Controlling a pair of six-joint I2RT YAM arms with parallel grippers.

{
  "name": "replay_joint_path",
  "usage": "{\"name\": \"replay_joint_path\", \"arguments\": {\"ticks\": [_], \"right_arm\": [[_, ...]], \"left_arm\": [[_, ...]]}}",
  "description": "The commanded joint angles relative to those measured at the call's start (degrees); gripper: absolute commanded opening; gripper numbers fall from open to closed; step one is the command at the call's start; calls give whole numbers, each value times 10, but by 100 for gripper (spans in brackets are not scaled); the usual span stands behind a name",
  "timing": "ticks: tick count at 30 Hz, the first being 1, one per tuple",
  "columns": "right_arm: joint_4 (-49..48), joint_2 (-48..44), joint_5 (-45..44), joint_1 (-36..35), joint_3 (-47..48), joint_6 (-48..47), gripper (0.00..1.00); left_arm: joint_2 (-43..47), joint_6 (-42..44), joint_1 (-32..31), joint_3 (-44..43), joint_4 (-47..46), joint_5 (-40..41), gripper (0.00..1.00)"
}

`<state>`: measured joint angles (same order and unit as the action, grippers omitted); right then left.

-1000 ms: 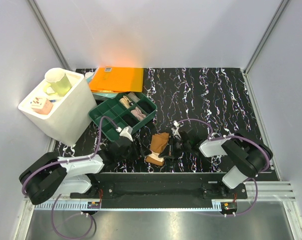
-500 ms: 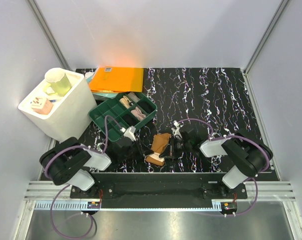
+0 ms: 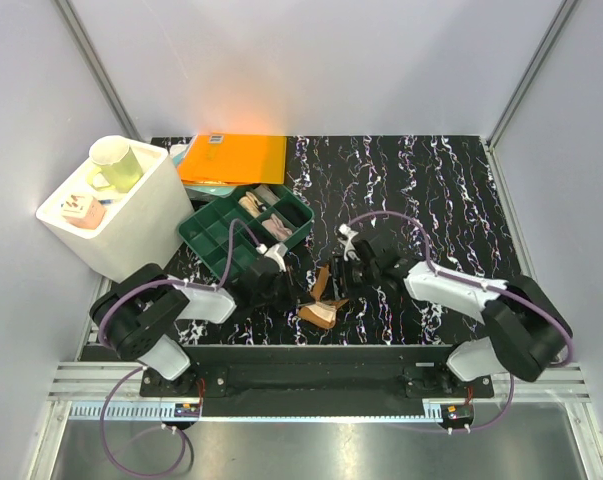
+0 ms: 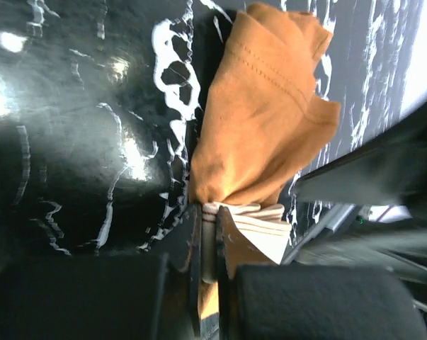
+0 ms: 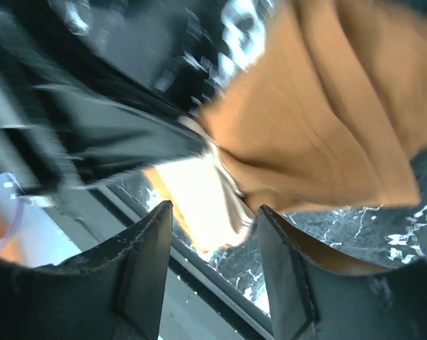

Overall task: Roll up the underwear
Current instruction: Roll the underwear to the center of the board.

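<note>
On the black marbled table, the left gripper clenches the pale waistband of the brown fabric boxer brief; the right gripper gapes empty, so 1 tug could unroll it.

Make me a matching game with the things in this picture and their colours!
Things:
1. underwear
2. folder
3. divided tray
4. tub

Colours:
a. white
b. brown
c. dark green
d. orange

Pairs: 1-b, 2-d, 3-c, 4-a
</note>
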<state>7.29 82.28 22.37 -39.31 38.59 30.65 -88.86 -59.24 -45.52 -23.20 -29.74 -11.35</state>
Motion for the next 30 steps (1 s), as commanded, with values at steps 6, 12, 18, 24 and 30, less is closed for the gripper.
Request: {"name": "replay_joint_path", "arguments": {"ticks": [6,12,18,24,30], "right_arm": [[71,-32,-195,-157,88,-129,60],[55,-19,-293,-239,71,-130,60],[50,-29,-376,-301,52,-129,60],[47,-13,-422,-343,42,-131,60],[34,16,-461,-372,29,-119,59]], "left_arm": [[-11,75,-1,-83,234,-71,0],[-27,79,8,-89,238,-87,0],[-36,80,10,-93,241,-90,0],[-35,82,13,-97,248,-93,0],[-36,86,16,-98,256,-94,0]]}}
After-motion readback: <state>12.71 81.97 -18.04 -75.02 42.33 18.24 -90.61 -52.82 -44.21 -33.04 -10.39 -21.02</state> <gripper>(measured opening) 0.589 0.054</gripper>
